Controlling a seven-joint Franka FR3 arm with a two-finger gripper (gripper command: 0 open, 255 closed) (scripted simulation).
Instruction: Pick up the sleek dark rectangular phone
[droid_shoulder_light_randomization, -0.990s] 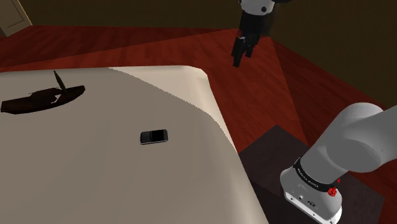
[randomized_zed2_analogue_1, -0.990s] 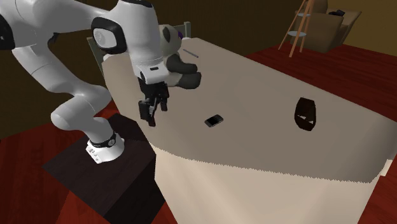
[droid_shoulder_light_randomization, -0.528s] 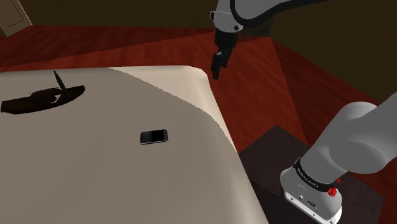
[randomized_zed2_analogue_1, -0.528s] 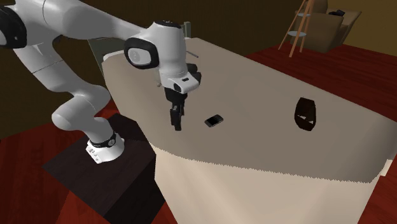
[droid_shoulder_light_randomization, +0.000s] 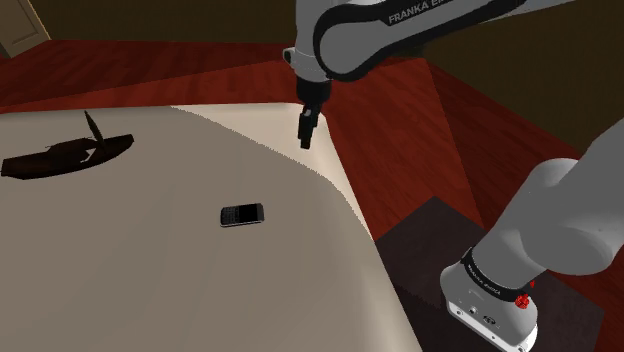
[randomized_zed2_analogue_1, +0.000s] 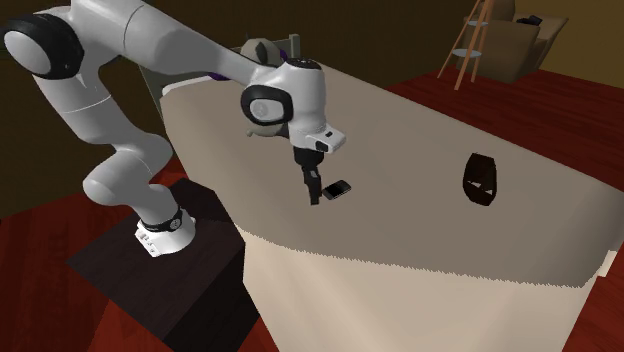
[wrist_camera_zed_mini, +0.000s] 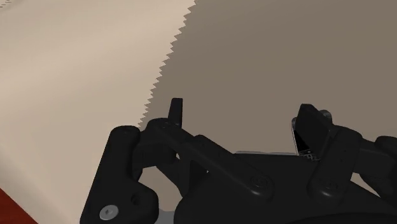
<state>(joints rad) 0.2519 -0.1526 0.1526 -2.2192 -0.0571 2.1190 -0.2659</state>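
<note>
Pincer (randomized_zed2_analogue_1: 314, 197) hangs near phone (randomized_zed2_analogue_1: 337, 189) on beige table (randomized_zed2_analogue_1: 450, 120).

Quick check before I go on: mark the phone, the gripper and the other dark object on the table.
phone (droid_shoulder_light_randomization: 242, 214), shoulder view, middle of its top face.
gripper (droid_shoulder_light_randomization: 304, 139), shoulder view, midway between its fingertips.
dark object (randomized_zed2_analogue_1: 479, 180), second exterior view, middle of its side.

Small dark phone lying flat on the table.
The phone (droid_shoulder_light_randomization: 242, 214) is a slim black rectangle with rounded corners and a thin pale rim, face up. It rests flat on the beige table (droid_shoulder_light_randomization: 150, 290), on a bare stretch of the top and in from every edge. In the shoulder view it sits nearer the table's right edge, its long side slightly askew, with nothing touching it.
</note>
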